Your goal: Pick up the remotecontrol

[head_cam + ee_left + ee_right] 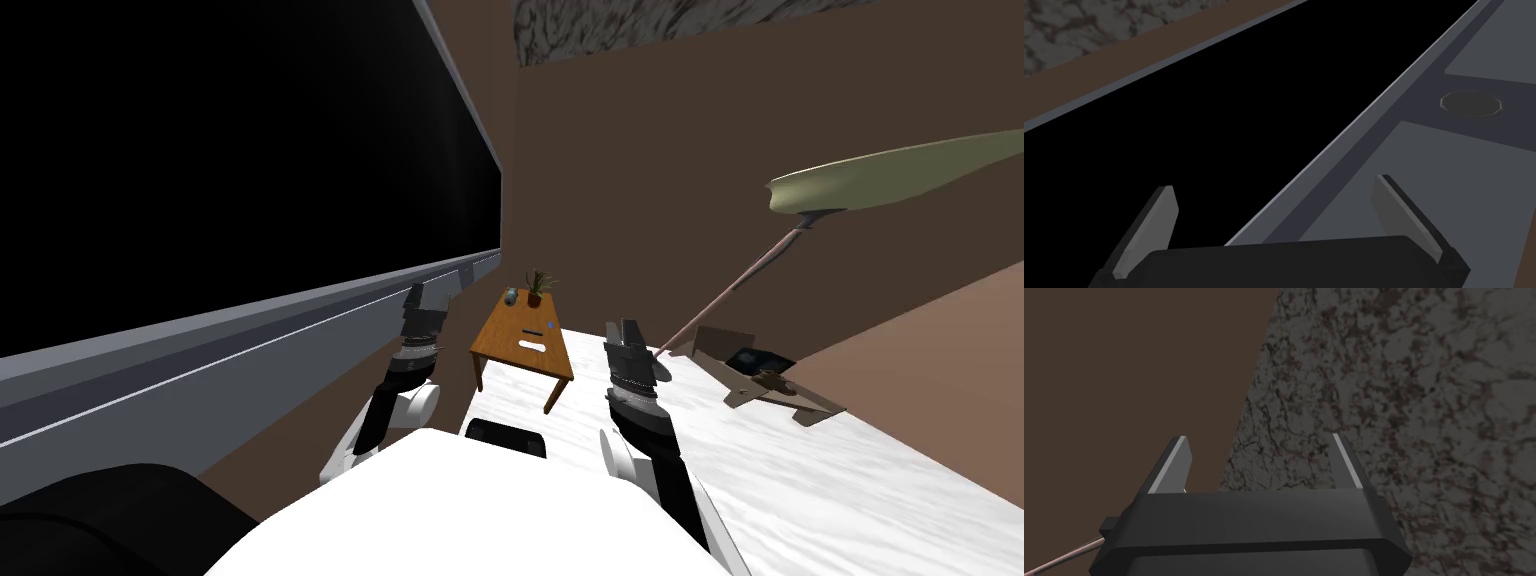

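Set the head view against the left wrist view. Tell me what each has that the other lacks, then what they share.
Head view, not the left wrist's: a wooden table carrying a potted plant, a small dark slab and a small white slab, either of which may be the remote control; the right gripper; a floor lamp; an open box.
Left wrist view, not the head's: a round dark disc set in the grey frame.
Both: the black area, that grey frame, and the left gripper, open.
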Controlling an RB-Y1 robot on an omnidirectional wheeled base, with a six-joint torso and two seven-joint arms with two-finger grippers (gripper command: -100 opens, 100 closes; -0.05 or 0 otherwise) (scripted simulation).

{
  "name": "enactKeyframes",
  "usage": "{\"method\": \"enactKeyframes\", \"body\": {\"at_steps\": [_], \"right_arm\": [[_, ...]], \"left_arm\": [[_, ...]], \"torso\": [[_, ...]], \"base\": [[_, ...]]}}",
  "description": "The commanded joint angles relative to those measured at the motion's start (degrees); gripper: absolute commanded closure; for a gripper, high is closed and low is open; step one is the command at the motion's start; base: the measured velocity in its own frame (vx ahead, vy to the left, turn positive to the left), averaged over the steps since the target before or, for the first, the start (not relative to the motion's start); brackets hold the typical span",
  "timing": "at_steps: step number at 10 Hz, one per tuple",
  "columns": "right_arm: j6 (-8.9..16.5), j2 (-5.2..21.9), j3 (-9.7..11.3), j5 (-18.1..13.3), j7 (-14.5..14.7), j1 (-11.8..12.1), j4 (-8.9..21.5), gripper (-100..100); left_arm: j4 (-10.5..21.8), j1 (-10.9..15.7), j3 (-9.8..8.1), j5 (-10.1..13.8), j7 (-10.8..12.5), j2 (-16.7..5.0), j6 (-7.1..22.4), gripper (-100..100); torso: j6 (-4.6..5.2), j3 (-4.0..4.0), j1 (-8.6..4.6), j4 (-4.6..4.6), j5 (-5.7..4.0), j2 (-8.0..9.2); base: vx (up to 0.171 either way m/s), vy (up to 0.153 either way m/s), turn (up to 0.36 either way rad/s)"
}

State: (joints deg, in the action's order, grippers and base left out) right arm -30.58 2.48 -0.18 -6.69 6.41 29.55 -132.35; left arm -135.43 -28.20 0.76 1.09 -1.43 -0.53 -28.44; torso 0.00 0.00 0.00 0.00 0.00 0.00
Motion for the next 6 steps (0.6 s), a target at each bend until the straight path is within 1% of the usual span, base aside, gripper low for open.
{"method": "enactKeyframes", "body": {"at_steps": [1, 3, 6], "right_arm": [[-0.09, 1.67, 0.44, -0.74, -0.74, -0.27, 0.91, -100], [-0.12, 3.79, 0.93, -1.79, -1.77, -0.73, 2.45, -100], [0.01, 8.09, 1.71, -4.14, -4.08, -1.97, 6.22, -100]], "left_arm": [[0.0, 0.0, 0.0, 0.0, 0.0, 0.0, 0.0, 0], [0.0, 0.0, 0.0, 0.0, 0.0, 0.0, 0.0, 0], [0.0, 0.0, 0.0, 0.0, 0.0, 0.0, 0.0, 0]], "torso": [[0.0, 0.0, 0.0, 0.0, 0.0, 0.0], [-0.01, 0.02, -0.08, 0.01, -0.02, 0.04], [-0.02, -0.04, -0.15, -0.01, -0.04, -0.07]], "base": [[-0.007, -0.008, 0.084], [-0.009, -0.024, 0.093], [0.016, -0.038, 0.137]]}}
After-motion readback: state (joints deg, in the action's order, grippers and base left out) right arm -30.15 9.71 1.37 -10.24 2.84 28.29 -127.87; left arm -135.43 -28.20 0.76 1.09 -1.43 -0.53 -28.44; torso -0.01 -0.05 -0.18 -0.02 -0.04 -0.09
